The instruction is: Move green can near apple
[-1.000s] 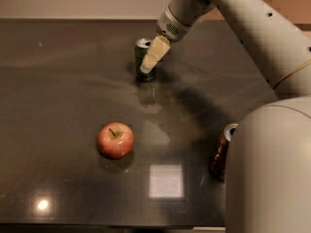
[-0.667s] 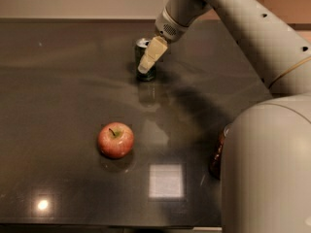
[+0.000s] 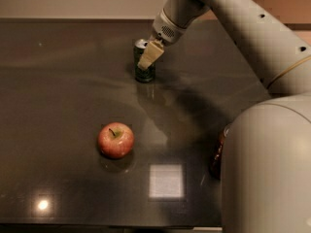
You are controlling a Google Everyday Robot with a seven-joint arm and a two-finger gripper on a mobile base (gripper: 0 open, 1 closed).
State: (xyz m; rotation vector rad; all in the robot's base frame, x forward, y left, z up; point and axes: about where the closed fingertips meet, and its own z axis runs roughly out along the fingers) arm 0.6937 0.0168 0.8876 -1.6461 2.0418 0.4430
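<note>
The robot's claw sits low at the far middle of the table, pressed against the green can, its pale tip lying across the can's front; whether it is clamped on the can or merely around it cannot be told from here. The green can stands upright on the dark, glossy top, its silver lid showing just left of the claw. The grey arm slants up and to the right from the claw, then bends back toward the robot's bulky body, which fills the near right corner. The apple rests nearer and a little to the left, stem up, well apart from the green can, with bare tabletop between them. A brown can stands at the near right, half hidden behind the robot's body. A square patch of light glares off the tabletop just right of the apple and nearer
</note>
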